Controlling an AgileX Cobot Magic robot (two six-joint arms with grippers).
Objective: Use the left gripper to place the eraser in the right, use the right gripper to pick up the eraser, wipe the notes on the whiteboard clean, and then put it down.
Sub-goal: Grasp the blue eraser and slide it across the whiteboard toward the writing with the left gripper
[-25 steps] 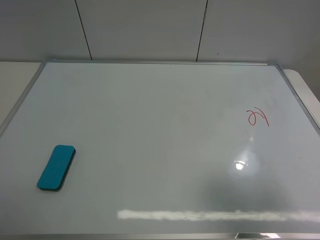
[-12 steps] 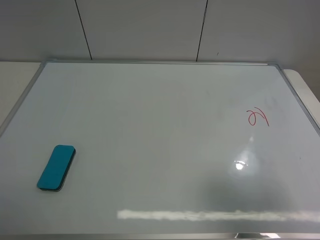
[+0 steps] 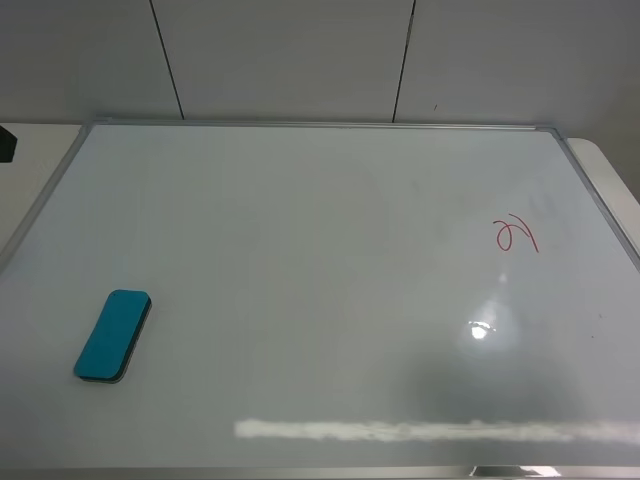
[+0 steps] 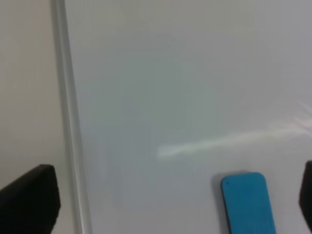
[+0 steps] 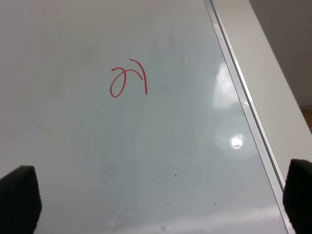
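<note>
The high camera looks steeply down from the near side over the whole whiteboard (image 3: 300, 250), with the wall beyond. The left wrist camera hangs by the whiteboard's left edge, at the high view's 10 o'clock. The right wrist camera looks from outside the high view toward the red scribble (image 5: 128, 78), at its 3 o'clock.

Grey wall panels (image 3: 280, 60); possibly pale tabletop (image 3: 25, 175)

A teal-blue eraser (image 3: 112, 336) lies flat on the whiteboard (image 3: 300, 230), near its front left corner. Its thin dark base is down and its long side is angled slightly toward the back right. The whiteboard is glossy white with a thin silver frame and catches glare. A small red scribble (image 3: 515, 235), a loop with a tail, sits well apart from the eraser near the right edge, unwiped.
</note>
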